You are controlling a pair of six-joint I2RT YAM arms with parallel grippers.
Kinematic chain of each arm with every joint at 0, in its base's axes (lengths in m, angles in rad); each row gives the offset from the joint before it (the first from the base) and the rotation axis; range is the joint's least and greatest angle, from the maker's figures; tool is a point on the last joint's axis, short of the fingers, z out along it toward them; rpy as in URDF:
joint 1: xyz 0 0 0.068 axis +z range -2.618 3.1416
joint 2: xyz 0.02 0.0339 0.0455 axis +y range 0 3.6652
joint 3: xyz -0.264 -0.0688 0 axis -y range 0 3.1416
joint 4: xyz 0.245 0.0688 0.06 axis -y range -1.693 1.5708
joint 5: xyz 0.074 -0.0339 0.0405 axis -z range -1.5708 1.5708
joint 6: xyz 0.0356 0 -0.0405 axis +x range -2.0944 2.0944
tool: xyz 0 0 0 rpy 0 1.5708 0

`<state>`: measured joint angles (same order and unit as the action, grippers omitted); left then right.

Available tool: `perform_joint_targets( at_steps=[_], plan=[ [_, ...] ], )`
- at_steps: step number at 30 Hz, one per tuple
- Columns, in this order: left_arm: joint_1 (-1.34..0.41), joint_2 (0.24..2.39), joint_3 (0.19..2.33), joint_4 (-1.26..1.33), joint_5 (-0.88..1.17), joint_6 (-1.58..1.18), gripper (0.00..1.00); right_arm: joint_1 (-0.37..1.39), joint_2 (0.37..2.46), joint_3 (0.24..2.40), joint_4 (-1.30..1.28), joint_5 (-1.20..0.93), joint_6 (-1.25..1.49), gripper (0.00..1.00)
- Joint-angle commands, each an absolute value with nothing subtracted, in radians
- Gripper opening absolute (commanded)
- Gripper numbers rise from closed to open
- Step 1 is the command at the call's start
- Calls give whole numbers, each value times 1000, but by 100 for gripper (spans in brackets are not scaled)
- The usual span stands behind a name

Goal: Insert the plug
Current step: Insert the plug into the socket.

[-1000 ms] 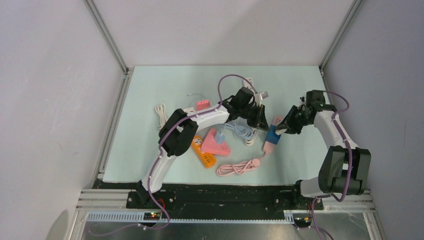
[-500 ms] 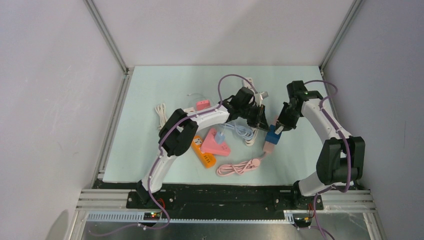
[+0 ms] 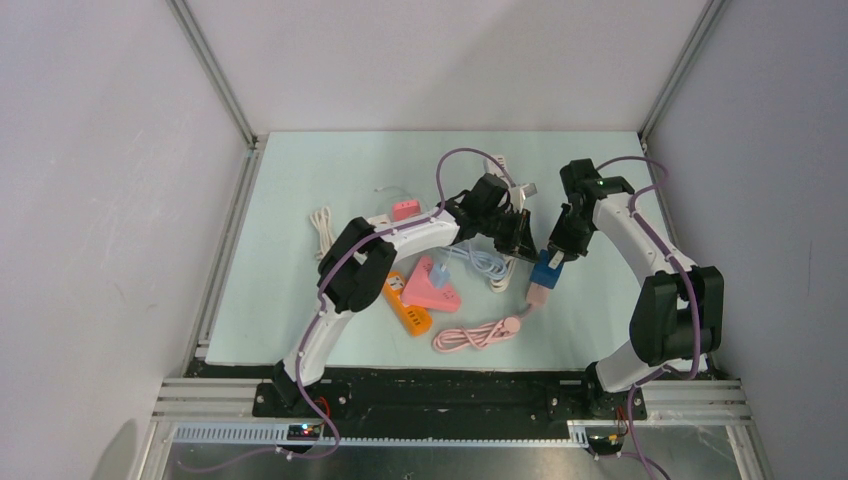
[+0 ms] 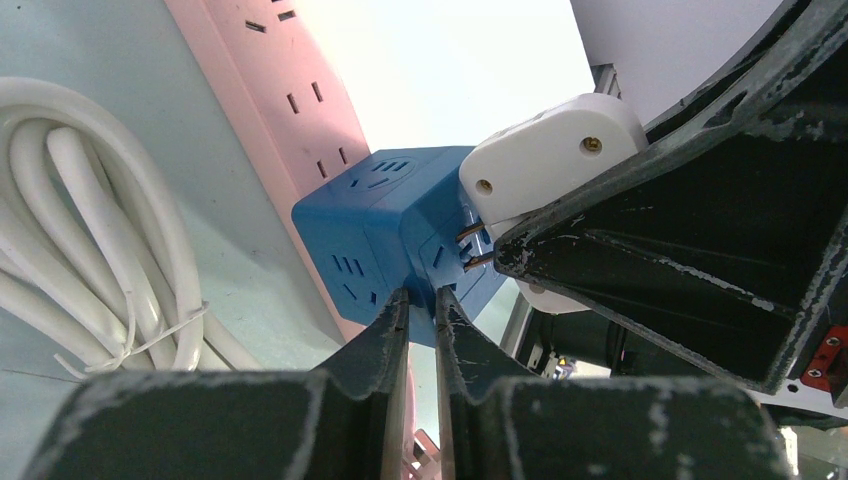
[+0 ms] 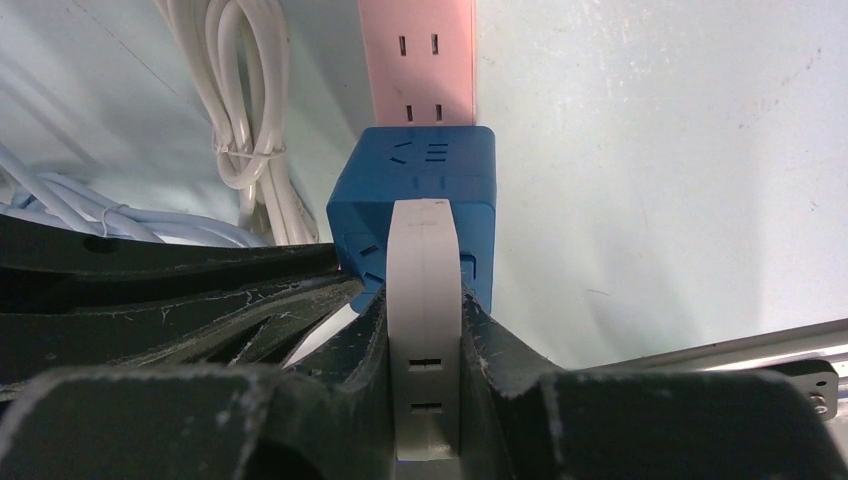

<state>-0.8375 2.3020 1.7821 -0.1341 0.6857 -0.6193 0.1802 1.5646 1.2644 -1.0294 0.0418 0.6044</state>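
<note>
On the pale green desk, one blue socket cube sits on one pink power strip. The right hand, the nearer of the two, clamps the single white plug. The plug's long axis runs 6 to 12 o'clock in the right wrist view, with the cube dead ahead at 12. The left hand, its fingers drawn almost together, touches the cube's lower corner. Two prongs meet the cube's face and appear not yet seated.

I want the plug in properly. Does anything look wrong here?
Yes. The white plug in the right pincer is not fully into the blue socket cube: its metal prongs show bare in the gap between them.
</note>
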Motion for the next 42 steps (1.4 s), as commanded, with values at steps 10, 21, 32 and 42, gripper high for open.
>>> perform_joint_targets(
  at_steps=[10, 21, 32, 42],
  plan=[
    [-891, 2383, 1777, -221, 621, -556, 16, 218, 1645, 1195, -974, -93, 687, 0],
    [-891, 2388, 1774, -222, 620, -555, 16, 219, 1631, 1193, -943, -133, 709, 0],
    [-891, 2391, 1776, -222, 619, -552, 15, 246, 1608, 1113, -885, -136, 705, 22],
    [-892, 2394, 1776, -222, 621, -553, 15, 249, 1580, 1077, -876, -117, 729, 37]
  ],
)
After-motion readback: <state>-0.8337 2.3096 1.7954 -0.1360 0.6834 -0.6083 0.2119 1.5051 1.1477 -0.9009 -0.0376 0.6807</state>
